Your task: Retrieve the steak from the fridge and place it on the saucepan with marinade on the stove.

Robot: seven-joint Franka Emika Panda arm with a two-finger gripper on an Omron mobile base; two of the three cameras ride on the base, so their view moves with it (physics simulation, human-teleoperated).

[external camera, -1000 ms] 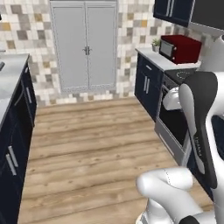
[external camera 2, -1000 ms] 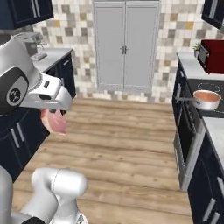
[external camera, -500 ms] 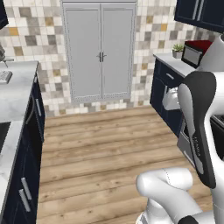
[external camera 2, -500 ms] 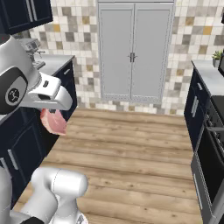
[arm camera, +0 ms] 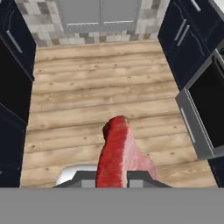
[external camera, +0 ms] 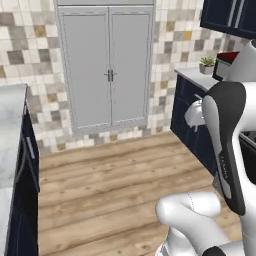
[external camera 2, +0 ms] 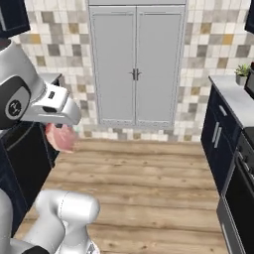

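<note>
The steak (external camera 2: 60, 138), a pinkish-red slab with a paler edge, hangs below my hand at the left of the right base view. Seen from the hand, the steak (arm camera: 118, 153) rises between the fingers, and my gripper (arm camera: 114, 177) is shut on it above the wooden floor. The stove's dark front (external camera 2: 239, 198) shows at the right edge, and the hand view catches that same stove front (arm camera: 199, 109) on its right. The fridge, the saucepan and the marinade are out of view.
A grey double-door cabinet (external camera: 107, 70) fills the tiled far wall. Navy base cabinets (external camera 2: 218, 134) line the right side and navy cabinets (external camera: 27, 155) under a pale counter line the left. A potted plant (external camera 2: 242, 73) stands on the right counter. Wooden floor (external camera 2: 144, 183) lies open between.
The whole picture has shifted, so the camera has moved: the grey cabinet looms nearer, and the saucepan and stove top have slid out on the right. The steak stays in the gripper.
</note>
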